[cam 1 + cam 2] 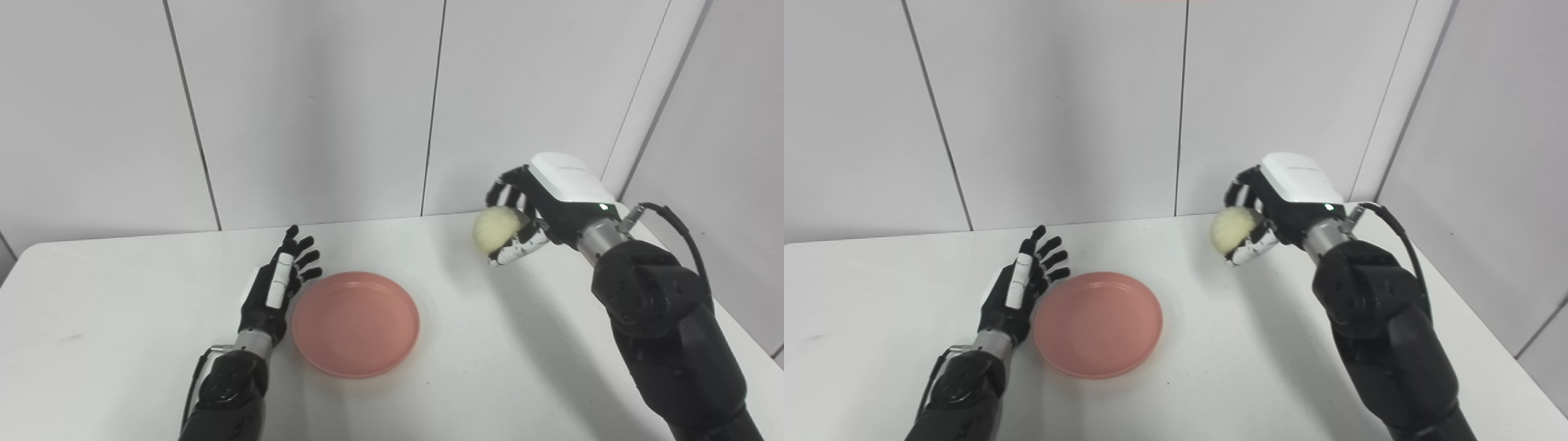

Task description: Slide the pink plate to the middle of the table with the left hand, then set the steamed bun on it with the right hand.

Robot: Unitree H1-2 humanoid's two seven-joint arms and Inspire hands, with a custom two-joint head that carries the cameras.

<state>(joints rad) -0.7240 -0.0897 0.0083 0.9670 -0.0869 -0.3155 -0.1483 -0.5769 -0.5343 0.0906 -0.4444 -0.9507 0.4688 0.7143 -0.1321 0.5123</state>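
The pink plate (355,323) lies flat near the middle of the desk (122,294), so the sliding step is judged done. The left hand (275,291) rests just beside the plate's left rim, its fingers (303,257) spread wide and holding nothing. The steamed bun (497,229) is held clear of the desk, up and to the right of the plate, with the fingers of the right hand (533,214) wrapped around it. The placing step is in hand: the bun must be carried over the plate, lowered, and released.
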